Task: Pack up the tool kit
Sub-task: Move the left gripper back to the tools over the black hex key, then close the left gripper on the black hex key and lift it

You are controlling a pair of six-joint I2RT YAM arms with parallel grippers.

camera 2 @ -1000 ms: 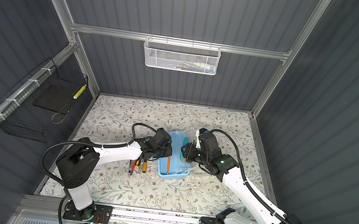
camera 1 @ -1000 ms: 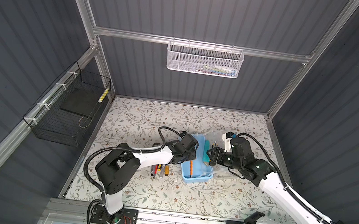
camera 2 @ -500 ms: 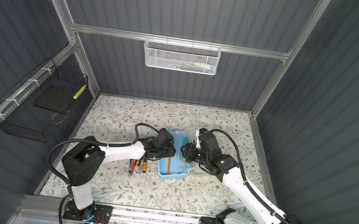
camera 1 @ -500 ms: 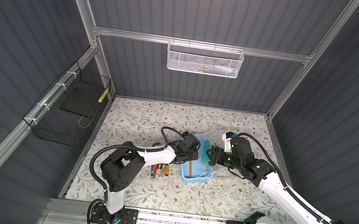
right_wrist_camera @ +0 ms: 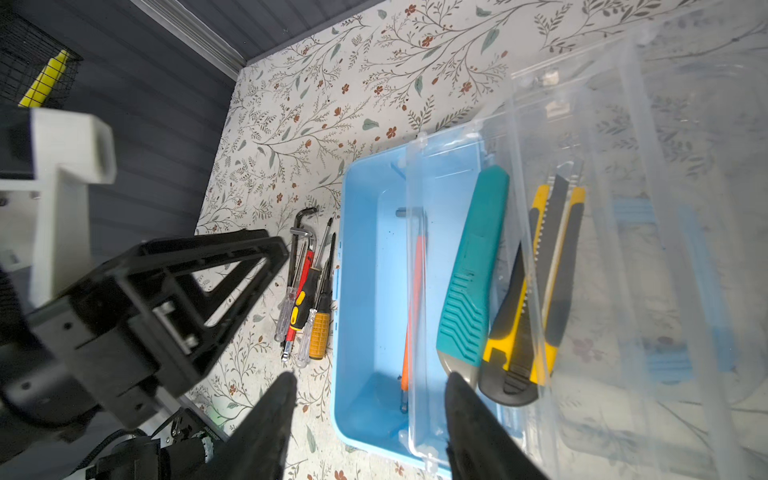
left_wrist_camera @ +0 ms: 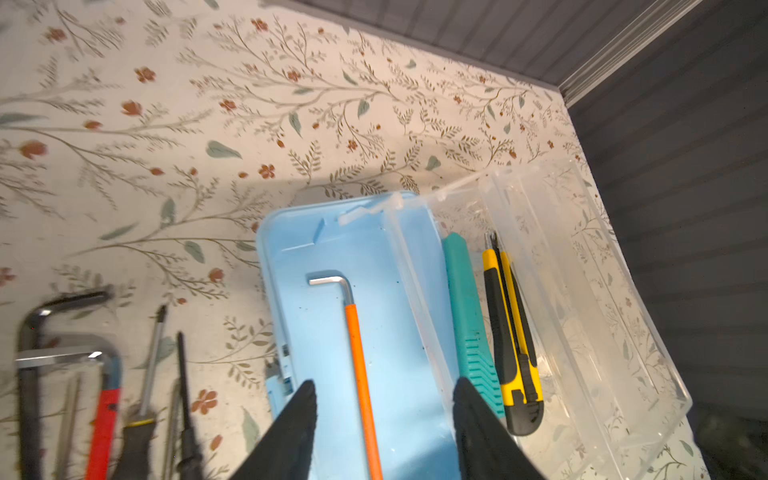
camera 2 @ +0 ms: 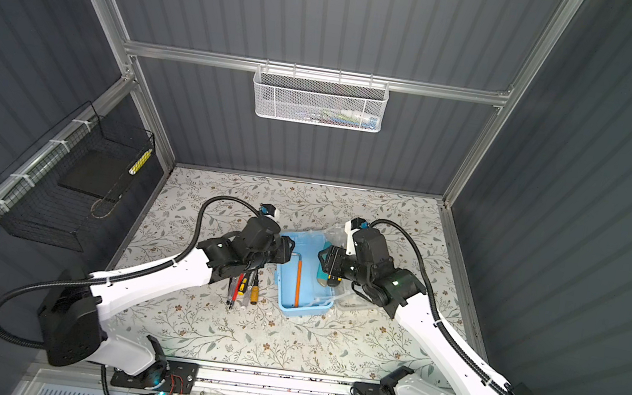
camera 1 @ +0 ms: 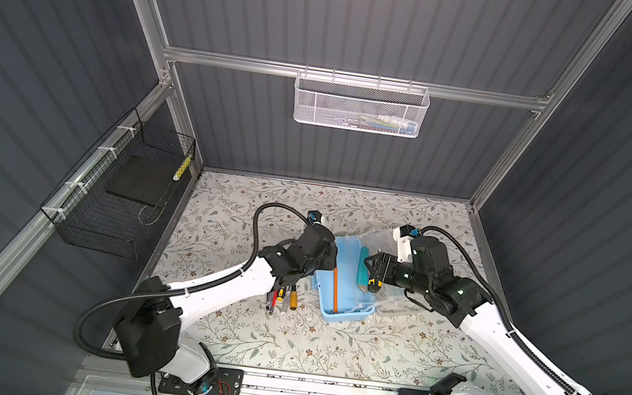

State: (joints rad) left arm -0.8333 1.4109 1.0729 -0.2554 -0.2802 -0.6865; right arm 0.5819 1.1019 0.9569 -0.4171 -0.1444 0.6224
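My left hand (left_wrist_camera: pixel 384 388) hangs over the light-blue box (left_wrist_camera: pixel 324 257) with its fingers spread, gripping nothing. The orange-sleeved hex key (left_wrist_camera: pixel 360 357) lies on the box floor right below the gap. My right hand (right_wrist_camera: pixel 370 378) is spread and empty too, above the box on the lid side. The teal tool (left_wrist_camera: pixel 469 316) and yellow-black utility knife (left_wrist_camera: pixel 509 332) lie side by side against the clear lid (left_wrist_camera: pixel 590 299), which is folded open; I cannot tell whether they rest in the box or the lid. A bunch of screwdrivers and hex keys (right_wrist_camera: pixel 307 299) lies on the desk (camera 1: pixel 285 341) just beside the box. Any lettering on the tools is too small to read.
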